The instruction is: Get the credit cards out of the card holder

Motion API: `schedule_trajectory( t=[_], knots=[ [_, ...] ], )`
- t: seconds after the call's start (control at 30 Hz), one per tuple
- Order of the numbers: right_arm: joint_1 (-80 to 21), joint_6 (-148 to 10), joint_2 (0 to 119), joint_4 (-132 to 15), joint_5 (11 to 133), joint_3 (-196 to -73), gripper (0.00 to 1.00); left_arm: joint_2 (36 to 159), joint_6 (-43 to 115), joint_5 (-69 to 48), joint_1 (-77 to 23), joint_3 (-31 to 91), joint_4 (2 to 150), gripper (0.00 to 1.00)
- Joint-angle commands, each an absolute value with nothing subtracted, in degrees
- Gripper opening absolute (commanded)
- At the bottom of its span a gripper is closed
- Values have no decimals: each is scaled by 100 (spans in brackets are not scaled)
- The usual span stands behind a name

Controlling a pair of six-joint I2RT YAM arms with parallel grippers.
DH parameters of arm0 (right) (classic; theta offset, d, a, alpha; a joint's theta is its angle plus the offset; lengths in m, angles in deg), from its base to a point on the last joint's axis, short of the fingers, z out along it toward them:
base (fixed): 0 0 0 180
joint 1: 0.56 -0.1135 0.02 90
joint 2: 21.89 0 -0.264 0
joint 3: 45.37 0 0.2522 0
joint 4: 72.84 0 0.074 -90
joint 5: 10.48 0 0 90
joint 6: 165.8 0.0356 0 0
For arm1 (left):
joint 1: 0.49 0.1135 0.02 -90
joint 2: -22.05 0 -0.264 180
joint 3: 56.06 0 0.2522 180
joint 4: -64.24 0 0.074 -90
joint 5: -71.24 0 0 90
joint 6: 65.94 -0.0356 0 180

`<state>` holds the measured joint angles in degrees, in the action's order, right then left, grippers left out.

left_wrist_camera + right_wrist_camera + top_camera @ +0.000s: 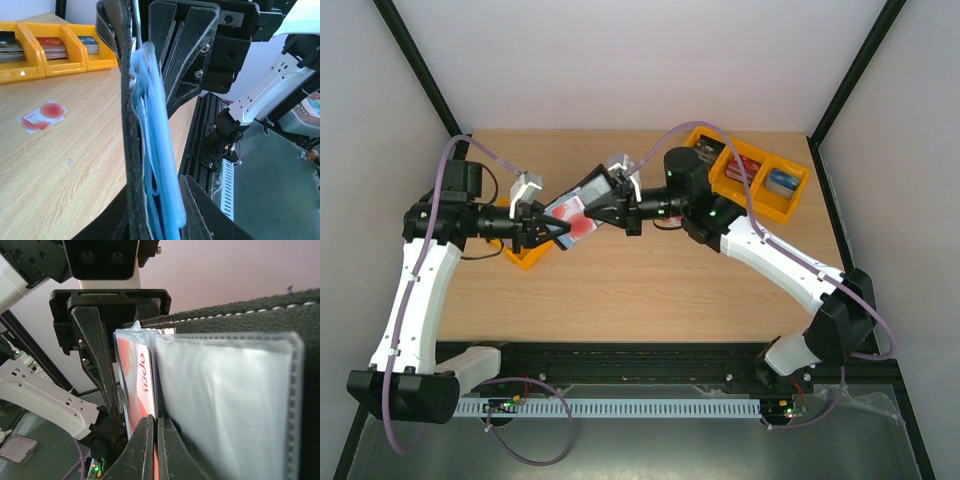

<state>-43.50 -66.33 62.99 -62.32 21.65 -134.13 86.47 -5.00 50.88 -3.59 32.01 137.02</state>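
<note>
The wooden desk (650, 290) carries both arms at its near edge. The left arm (420, 290) reaches in from the left edge and the right arm (780, 260) from the right, and they meet above the middle of the desk, toward its far side. A row of yellow trays (760, 207) (30, 70) sits in the far right corner, holding stacks of dark, red and blue cards. A smaller yellow tray (525, 258) lies near the left edge, below the left wrist.

The card holder (592, 188) (131, 150) (240, 315) hangs in the air between the two grippers, clear of the wood. It is open, with its black cover to one side and its pale blue clear pockets fanned out.

The left gripper (552, 230) (155, 210) is clamped narrow on one edge of the holder, with one finger against the black cover and the other against the pockets. The right gripper (605, 208) (156, 432) comes from the opposite edge, its fingers pressed almost together on a credit card (145, 380) with red print that sits in one of the pockets.

A loose card (42, 116) with red round marks lies flat on the bare wood, apart from the far trays.
</note>
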Motion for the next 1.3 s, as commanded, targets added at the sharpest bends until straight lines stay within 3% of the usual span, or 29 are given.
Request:
schedule_trajectory(
  t=[0.0, 0.13, 0.27, 0.43, 0.7, 1.27],
  knots=[
    [-4251, -6636, 6047, -6402, 2321, -13367, 2, 8586, -596, 5340, -339, 3210, 13685, 21],
    [-4254, -6520, 6076, -6504, 2153, -13331, 2, 8595, -569, 5296, -339, 3223, 13655, 3],
    [-4251, -6796, 6071, -6185, 2022, -13395, 2, 8586, -562, 5215, -339, 3223, 13640, 2],
    [-4241, -7204, 6028, -5660, 2729, -13523, 12, 8595, -710, 5182, -339, 3231, 13729, 2],
    [-4247, -7144, 6244, -5624, 2867, -13698, 18, 8637, -1135, 5308, -348, 3382, 14073, 2],
    [-4501, -7098, 6578, -5760, 2600, -13838, 18, 8697, -1188, 5285, -410, 3416, 14119, 2]
  ],
)
